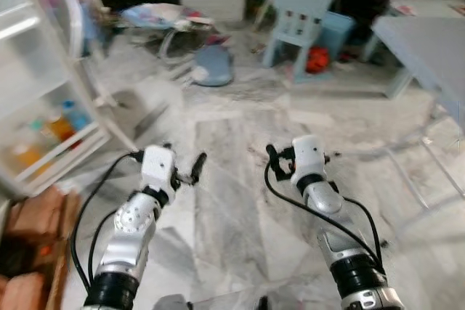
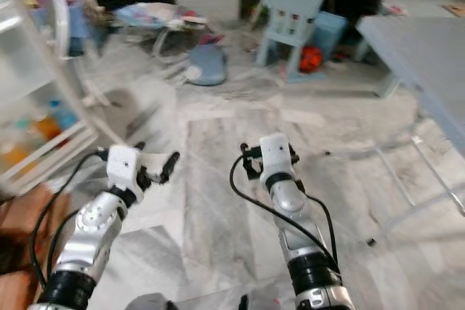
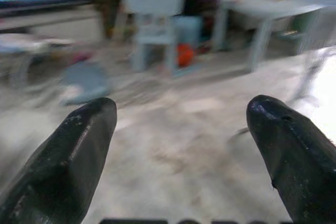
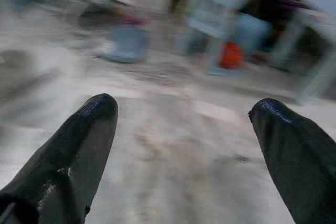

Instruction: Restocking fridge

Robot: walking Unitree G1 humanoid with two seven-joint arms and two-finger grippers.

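Note:
A white fridge door shelf point(image 1: 51, 152) stands open at the far left, holding blurred orange and blue bottles point(image 1: 59, 127). Both arms are held out low over the grey marble floor point(image 1: 232, 201). My left gripper point(image 1: 190, 168) is open, and in the left wrist view its fingers point(image 3: 79, 145) have nothing but floor between them. My right gripper point(image 1: 277, 159) is also open and empty, with its fingertips point(image 4: 86, 129) wide apart in the right wrist view. The fridge shelf lies to the left of the left gripper, well apart from it.
A brown box-like thing point(image 1: 33, 215) sits at the lower left. Ahead are a light blue child's chair point(image 1: 301, 16), an orange object point(image 1: 316, 59), a baby bouncer point(image 1: 163, 16) and a blue-grey floor item point(image 1: 213, 70). A grey table point(image 1: 429, 45) stands to the right.

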